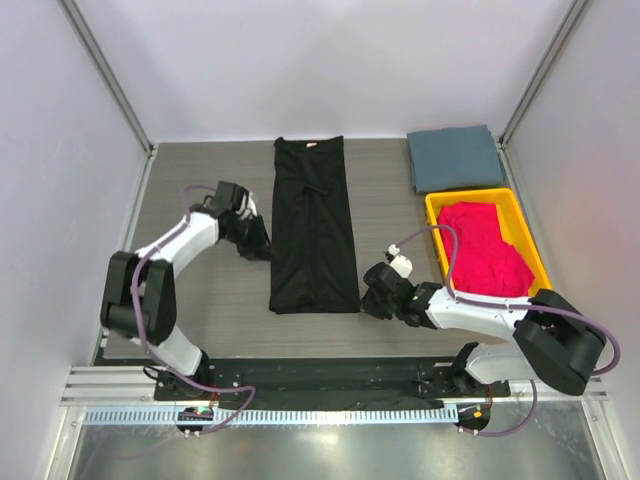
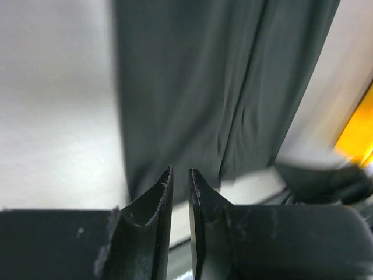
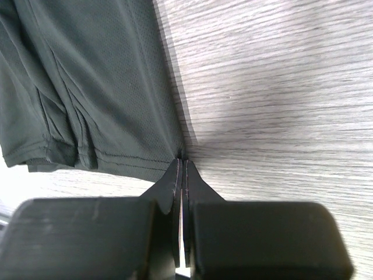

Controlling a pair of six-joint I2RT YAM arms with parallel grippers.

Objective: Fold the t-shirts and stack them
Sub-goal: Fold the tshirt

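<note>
Magenta-red t-shirts (image 1: 487, 250), perhaps several, lie bunched in yellow tray (image 1: 465, 197)

Long shirt (image 1: 313, 225) lies on table (image 1: 215, 320), tray (image 1: 466, 194) right of it.

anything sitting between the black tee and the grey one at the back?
No. Only bare tabletop separates the black t-shirt from the grey t-shirt; the top external view shows it.

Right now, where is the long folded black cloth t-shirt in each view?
Top external: long black t-shirt at centre, lying lengthwise.
Left wrist: upper middle, blurred.
Right wrist: upper left, hem corner by the right gripper.
Shared landmark: the grey wood-grain table.
</note>
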